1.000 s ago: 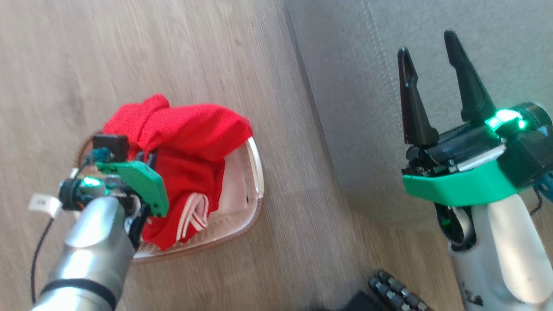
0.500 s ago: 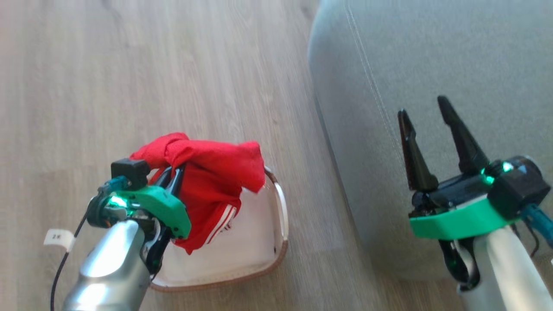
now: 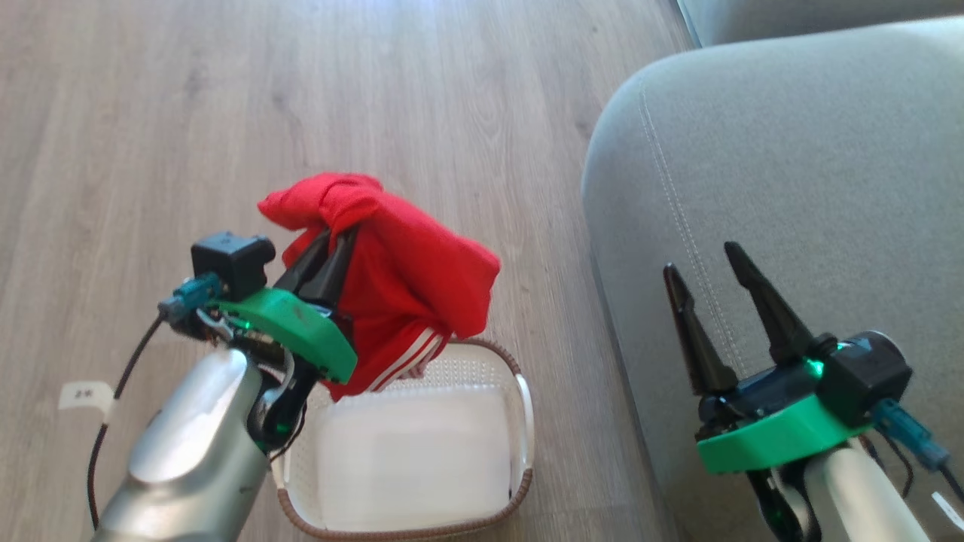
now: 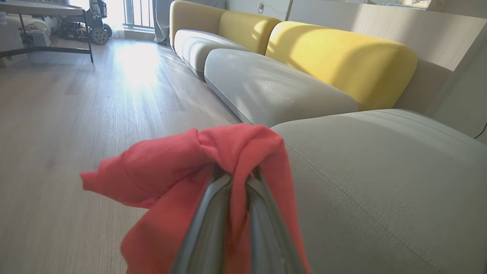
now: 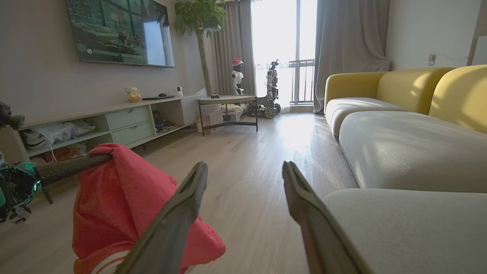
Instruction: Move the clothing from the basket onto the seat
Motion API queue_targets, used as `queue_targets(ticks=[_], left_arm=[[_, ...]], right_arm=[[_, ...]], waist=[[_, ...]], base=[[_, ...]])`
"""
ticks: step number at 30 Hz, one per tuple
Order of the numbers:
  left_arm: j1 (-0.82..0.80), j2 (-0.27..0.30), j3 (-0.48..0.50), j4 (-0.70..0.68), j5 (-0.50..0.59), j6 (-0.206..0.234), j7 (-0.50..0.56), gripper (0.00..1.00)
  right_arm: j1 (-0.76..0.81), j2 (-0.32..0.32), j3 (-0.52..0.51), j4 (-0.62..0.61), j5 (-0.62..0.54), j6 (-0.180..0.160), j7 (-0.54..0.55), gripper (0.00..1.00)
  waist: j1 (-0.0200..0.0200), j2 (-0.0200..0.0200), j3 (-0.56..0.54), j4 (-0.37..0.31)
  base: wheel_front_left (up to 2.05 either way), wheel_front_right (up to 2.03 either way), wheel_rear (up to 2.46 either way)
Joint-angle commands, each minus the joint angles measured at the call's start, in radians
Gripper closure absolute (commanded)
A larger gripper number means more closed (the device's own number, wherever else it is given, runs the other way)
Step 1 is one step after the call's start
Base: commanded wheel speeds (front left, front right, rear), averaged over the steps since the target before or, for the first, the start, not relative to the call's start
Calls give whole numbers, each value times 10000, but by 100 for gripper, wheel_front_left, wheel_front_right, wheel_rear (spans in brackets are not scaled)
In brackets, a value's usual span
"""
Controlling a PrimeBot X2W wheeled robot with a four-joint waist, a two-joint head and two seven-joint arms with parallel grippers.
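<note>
The clothing point(image 3: 422, 278) hangs pinched in the left hand point(image 3: 337, 245) above the basket point(image 3: 474, 369).

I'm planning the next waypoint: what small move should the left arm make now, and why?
Probably swing the left gripper toward the seat: it is shut on the clothing, which hangs above the basket, not yet over the seat.

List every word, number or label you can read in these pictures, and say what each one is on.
White tag, lower left of the head view: short dark marks, too blurred to read.
Television screen: a line of pale caption text, too small to read.
The clothing and the basket: no lettering visible.
</note>
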Motion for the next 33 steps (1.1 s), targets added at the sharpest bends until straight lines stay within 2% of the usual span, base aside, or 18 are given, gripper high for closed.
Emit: queue_targets(ticks=[1, 9, 14, 24, 33], left_arm=[[-371, 388, 464, -726, -63, 101, 108, 100], [-375, 857, 548, -3094, -143, 606, 1192, 100], [-416, 994, 570, -4009, -250, 811, 1717, 100], [-220, 1045, 458, -4456, -321, 968, 1971, 100], [-267, 892, 44, -4317, -233, 835, 2058, 100]], right_arm=[[4, -98, 258, -284, 74, -2, -65, 0], [373, -99, 730, -140, 187, -2, -65, 0], [504, -140, 969, -116, 209, -2, -65, 0], [-67, -284, 1834, -85, 262, -2, -65, 0], [-1785, -394, 3323, 973, 480, -2, -65, 0]], waist=[[1, 0, -209, 142], [1, 0, -643, 247], [1, 0, -702, 270], [1, 0, -688, 265], [1, 0, -630, 456]], base=[[0, 0, 0], [0, 0, 0], [0, 0, 0], [0, 0, 0], [0, 0, 0]])
